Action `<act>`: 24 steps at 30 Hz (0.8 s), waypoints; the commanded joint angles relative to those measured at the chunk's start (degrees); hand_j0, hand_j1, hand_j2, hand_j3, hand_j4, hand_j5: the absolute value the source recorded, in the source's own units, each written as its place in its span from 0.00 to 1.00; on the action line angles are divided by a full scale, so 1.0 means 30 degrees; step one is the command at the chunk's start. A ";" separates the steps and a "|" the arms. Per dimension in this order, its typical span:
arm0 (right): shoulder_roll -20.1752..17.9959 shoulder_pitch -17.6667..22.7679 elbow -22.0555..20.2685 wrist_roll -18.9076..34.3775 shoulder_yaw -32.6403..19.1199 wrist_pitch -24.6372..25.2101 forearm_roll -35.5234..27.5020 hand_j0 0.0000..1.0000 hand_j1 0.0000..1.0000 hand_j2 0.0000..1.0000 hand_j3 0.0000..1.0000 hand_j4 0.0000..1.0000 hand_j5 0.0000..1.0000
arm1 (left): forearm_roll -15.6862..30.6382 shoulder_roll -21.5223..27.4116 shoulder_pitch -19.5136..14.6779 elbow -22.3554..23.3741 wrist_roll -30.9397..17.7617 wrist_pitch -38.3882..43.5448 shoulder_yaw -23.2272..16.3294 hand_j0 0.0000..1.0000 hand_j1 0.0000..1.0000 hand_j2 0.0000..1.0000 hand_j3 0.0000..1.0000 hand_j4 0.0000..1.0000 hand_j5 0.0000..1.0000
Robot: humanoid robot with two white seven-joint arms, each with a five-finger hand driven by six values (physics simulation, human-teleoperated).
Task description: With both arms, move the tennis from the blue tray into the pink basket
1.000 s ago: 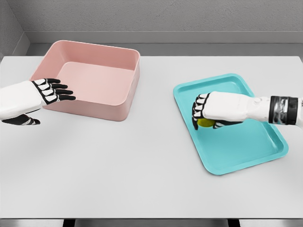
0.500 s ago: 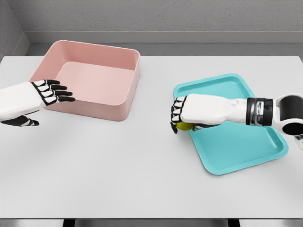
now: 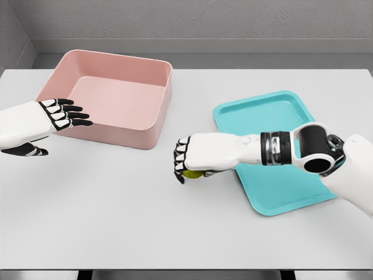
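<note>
**Ball carried off tray, now over bare desk**

Since the earlier frames the right robot hand [image 3: 187, 160] has travelled leftward with the tennis ball [image 3: 190, 173]: a second ago it sat over the middle of the blue tray [image 3: 280, 192], half a second ago at the tray's left edge, and now it is fully clear of the tray, above the white desk [image 3: 145, 216] between tray and pink basket [image 3: 111, 93]. More of the right forearm shows, with elbow joint and upper arm entering from the lower right.

Right robot hand: fingers curled down and clamped around the tennis ball. Only a sliver of yellow-green shows below the palm and between the black fingertips. Knuckles face the basket. Whether the ball is touching the desk or held just above it cannot be told from this view.

Left robot hand [image 3: 52, 119]: at the left edge, fingers extended and spread, holding nothing, just beside the basket's near-left wall. Position close to unchanged across the three frames.

Pink basket: upper left of the desk, upright, interior visible.

Blue tray: right side of the desk, lying flat, partly covered by the right arm.
</note>
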 commanded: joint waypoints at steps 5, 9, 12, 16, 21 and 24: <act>0.1110 -0.0029 0.0604 -0.0005 0.0524 0.0064 0.0519 0.42 0.42 0.42 0.42 0.42 0.42 | 0.0084 0.0040 0.0000 0.0016 0.0010 0.0016 -0.0022 1.00 1.00 1.00 1.00 1.00 1.00; 0.2106 -0.0410 0.1600 -0.0005 0.0994 0.0064 0.0782 0.42 0.42 0.42 0.42 0.42 0.42 | 0.0084 0.0040 0.0029 -0.0014 0.0010 0.0016 -0.0022 1.00 1.00 1.00 1.00 1.00 1.00; 0.2809 -0.0498 0.2421 -0.0005 0.1053 0.0064 0.1193 0.42 0.42 0.42 0.42 0.42 0.42 | 0.0084 0.0069 0.0205 -0.0043 0.0010 0.0016 -0.0022 1.00 1.00 1.00 1.00 1.00 1.00; 0.3454 -0.0762 0.3447 0.0024 0.1551 0.0064 0.1397 0.42 0.42 0.42 0.42 0.42 0.42 | 0.0084 0.0070 0.0205 -0.0043 0.0010 0.0016 0.0007 1.00 1.00 1.00 1.00 1.00 1.00; 0.3981 -0.0879 0.3388 0.0112 0.1961 0.0064 0.1456 0.42 0.42 0.42 0.42 0.42 0.42 | 0.0084 0.0040 0.0205 -0.0014 0.0010 0.0016 -0.0022 1.00 1.00 1.00 1.00 1.00 1.00; 0.4216 -0.0967 0.3271 0.0112 0.1990 0.0064 0.1456 0.42 0.42 0.42 0.42 0.42 0.42 | 0.0084 0.0040 0.0205 -0.0043 0.0010 0.0016 -0.0022 1.00 1.00 1.00 1.00 1.00 1.00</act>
